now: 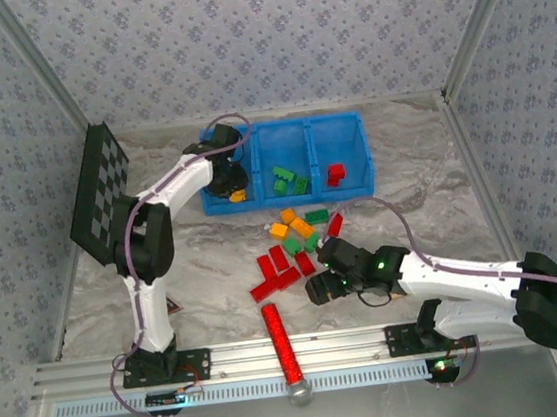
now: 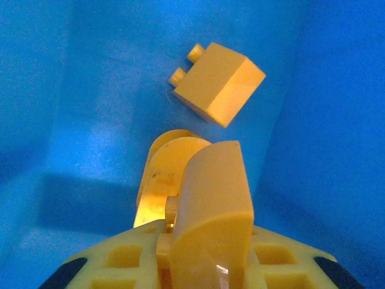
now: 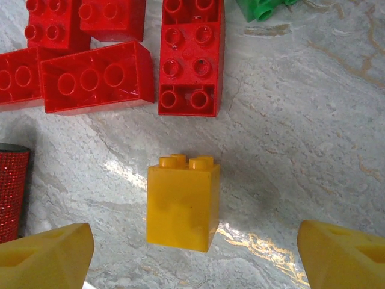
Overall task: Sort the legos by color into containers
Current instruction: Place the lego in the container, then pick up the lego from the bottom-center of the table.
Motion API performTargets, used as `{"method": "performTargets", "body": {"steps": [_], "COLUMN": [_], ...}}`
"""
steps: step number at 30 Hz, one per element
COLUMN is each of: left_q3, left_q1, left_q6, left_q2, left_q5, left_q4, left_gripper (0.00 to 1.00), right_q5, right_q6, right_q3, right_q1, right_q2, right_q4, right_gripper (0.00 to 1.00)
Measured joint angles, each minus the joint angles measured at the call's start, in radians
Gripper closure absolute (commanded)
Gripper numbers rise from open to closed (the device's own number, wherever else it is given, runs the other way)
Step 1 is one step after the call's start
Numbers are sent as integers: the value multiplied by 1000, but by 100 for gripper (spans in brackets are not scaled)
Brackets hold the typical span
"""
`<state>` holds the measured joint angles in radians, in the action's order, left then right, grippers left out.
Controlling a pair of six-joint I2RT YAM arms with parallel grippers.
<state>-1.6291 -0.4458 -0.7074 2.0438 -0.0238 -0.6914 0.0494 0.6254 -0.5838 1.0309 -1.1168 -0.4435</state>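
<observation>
The left end effector point(image 1: 227, 181) hangs inside the leftmost compartment of the blue bin point(image 1: 356, 134), its yellow fingers point(image 2: 210, 198) closed on a curved yellow piece. Just past the fingertips a yellow-orange brick point(image 2: 218, 84) lies tilted on the compartment floor. Green bricks point(image 1: 286, 179) sit in the middle compartment and a red brick point(image 1: 336, 174) in the right one.

The right end effector point(image 1: 320, 289) is low over the worktop point(image 1: 439, 200), at the near edge of the loose bricks point(image 1: 297, 242). Its jaws are spread wide apart. A second yellow-orange brick point(image 3: 182, 201) rests on the worktop between them, touching neither, its studs pointing away from the wrist. Beyond it lie several red bricks point(image 3: 186, 57) close together. A red glittery cylinder point(image 1: 281, 339) lies near the arm bases, and a black checkered board point(image 1: 99, 194) leans at the left wall
</observation>
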Motion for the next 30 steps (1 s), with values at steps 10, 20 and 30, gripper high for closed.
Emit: {"method": "performTargets", "body": {"steps": [10, 20, 30], "left_q3": [-17, -17, -16], "left_q1": [1, 6, 5], "left_q6": [-24, -6, 43], "left_q2": [33, -9, -195], "left_q5": [37, 31, 36], "left_q4": [13, 5, -25], "left_gripper": [54, 45, 43], "right_q5": [28, 45, 48], "right_q6": [23, 16, -17], "right_q3": [0, -23, -69], "right_q1": [30, 32, 30], "right_q2": [-66, -204, -244], "right_q4": [9, 32, 51], "right_gripper": [25, 37, 65]}}
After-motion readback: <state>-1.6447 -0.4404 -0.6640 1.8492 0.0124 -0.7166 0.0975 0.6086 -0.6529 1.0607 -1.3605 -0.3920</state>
